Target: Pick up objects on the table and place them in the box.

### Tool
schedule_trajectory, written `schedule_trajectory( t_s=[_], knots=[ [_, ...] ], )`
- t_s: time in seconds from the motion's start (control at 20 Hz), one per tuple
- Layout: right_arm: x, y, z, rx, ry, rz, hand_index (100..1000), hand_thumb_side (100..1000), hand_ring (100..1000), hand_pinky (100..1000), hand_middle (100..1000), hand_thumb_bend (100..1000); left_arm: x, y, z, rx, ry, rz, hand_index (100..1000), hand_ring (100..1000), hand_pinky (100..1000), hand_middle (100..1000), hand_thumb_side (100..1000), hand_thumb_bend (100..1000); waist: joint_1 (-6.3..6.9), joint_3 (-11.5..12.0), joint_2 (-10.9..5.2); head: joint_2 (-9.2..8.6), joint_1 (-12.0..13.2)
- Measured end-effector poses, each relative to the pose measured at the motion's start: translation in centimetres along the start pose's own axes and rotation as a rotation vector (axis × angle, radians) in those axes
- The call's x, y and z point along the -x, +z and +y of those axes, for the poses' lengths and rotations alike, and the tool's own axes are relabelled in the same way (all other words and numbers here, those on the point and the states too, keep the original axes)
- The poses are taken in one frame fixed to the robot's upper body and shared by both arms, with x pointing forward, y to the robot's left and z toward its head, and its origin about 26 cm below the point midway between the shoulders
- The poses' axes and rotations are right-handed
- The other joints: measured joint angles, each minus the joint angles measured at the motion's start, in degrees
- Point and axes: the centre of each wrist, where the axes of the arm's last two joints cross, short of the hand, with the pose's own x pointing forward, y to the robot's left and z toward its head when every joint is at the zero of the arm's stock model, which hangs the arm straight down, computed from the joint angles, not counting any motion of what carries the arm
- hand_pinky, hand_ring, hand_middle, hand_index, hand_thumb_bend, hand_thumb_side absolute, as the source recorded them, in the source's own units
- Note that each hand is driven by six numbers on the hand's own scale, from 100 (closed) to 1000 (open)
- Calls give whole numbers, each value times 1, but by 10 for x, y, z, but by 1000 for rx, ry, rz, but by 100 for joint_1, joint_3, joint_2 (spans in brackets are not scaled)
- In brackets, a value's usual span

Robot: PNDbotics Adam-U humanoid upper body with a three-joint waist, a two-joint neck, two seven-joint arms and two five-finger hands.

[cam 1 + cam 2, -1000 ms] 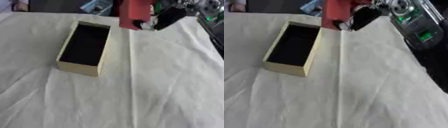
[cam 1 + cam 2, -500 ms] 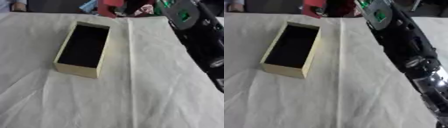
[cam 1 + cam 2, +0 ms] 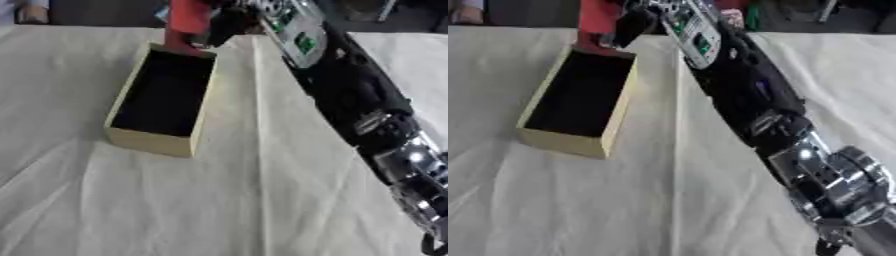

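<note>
1. Table point(image 3: 131, 210), covered w/ a cream cloth, fills most of both views; a crease runs down the cloth just below the hand & alongside the arm.
2. R arm point(image 3: 359, 100), black w/ silver joints nearer the camera, comes in from the lower right & stretches diagonally up to the far edge; a pale panel w/ green marks sits on the forearm just behind the hand.
3. Box point(image 3: 162, 97), pale yellow walls & dark inside, lies open on the cloth below & left of the hand; its far end is right under the hand.
4. Red object point(image 3: 187, 22), blocky, upright, is held at the hand's left side; its lower end sits at or just over the box's far rim, can't tell if touching.
5. R hand point(image 3: 226, 24), dark fingers curled round the red object from the right, above the box's far end.
6. L hand doesn't show in either view.
</note>
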Motion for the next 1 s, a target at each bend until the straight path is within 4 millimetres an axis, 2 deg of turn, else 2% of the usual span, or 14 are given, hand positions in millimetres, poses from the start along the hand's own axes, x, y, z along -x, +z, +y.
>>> schedule_trajectory(
  t_s=[0.35,0.6,0.65,0.7,0.75,0.8,0.85,0.9,1.0],
  knots=[
    [10,-14,27,-84,-5,33,714,100,752,840,599,100,0,0,-2,0,11,2,646,555,565,520,100,180,0,89,26,-1,-49],
    [14,-16,33,-114,16,42,795,100,788,859,708,100,0,0,-3,3,19,4,646,555,565,519,100,179,-7,121,41,-1,-52],
    [14,-16,33,-113,24,43,812,100,804,869,733,185,0,0,-3,3,19,4,646,555,565,519,100,179,-7,121,43,0,-52],
    [14,-16,33,-108,35,44,816,101,808,871,739,203,0,0,-3,3,20,4,646,555,565,519,100,179,-7,121,44,0,-51],
    [13,-17,32,-101,50,44,836,163,825,879,764,279,0,0,-3,3,20,4,646,555,565,519,100,178,-7,121,44,0,-51],
    [13,-17,31,-92,65,46,842,178,829,882,771,301,0,0,-3,3,20,4,646,555,564,519,100,177,-7,122,45,0,-51],
    [12,-17,30,-82,81,48,868,260,849,890,801,407,0,0,-3,3,20,5,646,555,565,519,100,177,-7,122,45,0,-51],
    [12,-17,29,-73,98,52,883,293,857,893,814,464,0,0,-3,4,20,5,646,555,565,519,100,177,-7,122,45,0,-51],
    [12,-17,28,-60,129,60,899,332,868,898,827,515,0,0,-3,4,20,6,646,555,565,519,100,179,-7,122,45,0,-51]
  ],
)
